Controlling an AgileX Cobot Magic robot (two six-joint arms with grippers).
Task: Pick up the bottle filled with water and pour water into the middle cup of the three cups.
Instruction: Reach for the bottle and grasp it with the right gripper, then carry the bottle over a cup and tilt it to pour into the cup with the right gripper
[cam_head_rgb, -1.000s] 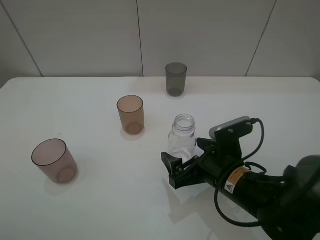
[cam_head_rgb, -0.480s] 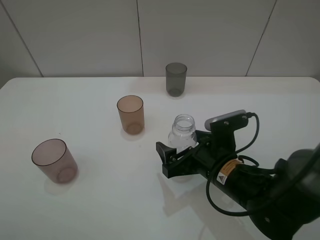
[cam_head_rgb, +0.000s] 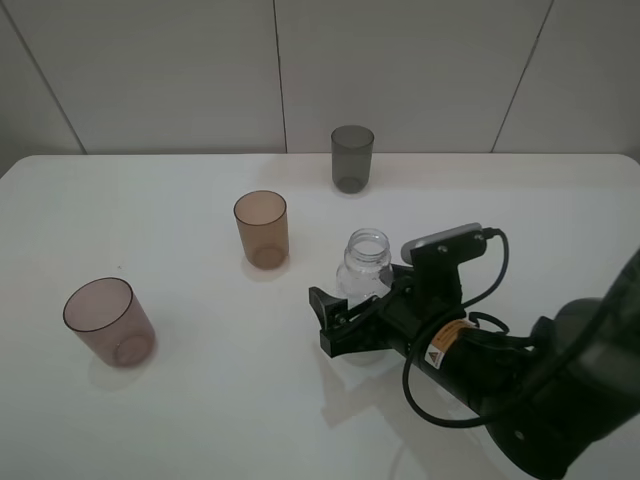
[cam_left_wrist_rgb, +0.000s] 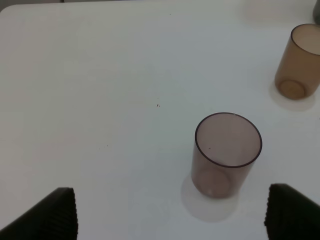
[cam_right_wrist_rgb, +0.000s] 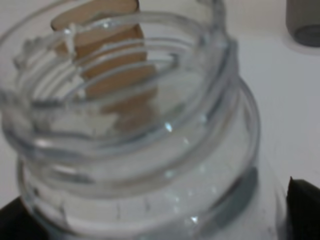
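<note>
The clear bottle (cam_head_rgb: 365, 272) stands upright and uncapped on the white table, right of the amber-brown middle cup (cam_head_rgb: 262, 228). My right gripper (cam_head_rgb: 365, 302) is open, with its jaws on either side of the bottle's lower body. In the right wrist view the bottle (cam_right_wrist_rgb: 135, 135) fills the picture, with water in it, and the amber cup (cam_right_wrist_rgb: 107, 60) shows through its neck. The pinkish-mauve cup (cam_head_rgb: 108, 321) stands at front left and the dark grey cup (cam_head_rgb: 352, 157) at the back. My left gripper (cam_left_wrist_rgb: 172, 220) is open and empty, hovering near the mauve cup (cam_left_wrist_rgb: 226, 155).
The white table (cam_head_rgb: 180, 420) ends at a tiled wall behind the grey cup. The amber cup (cam_left_wrist_rgb: 299, 62) also shows in the left wrist view. The right arm's black body and cable (cam_head_rgb: 500, 370) fill the front right of the table.
My right gripper has slid leftward over the table, so its jaws now sit around the bottle. The bottle and the cups have not moved.
</note>
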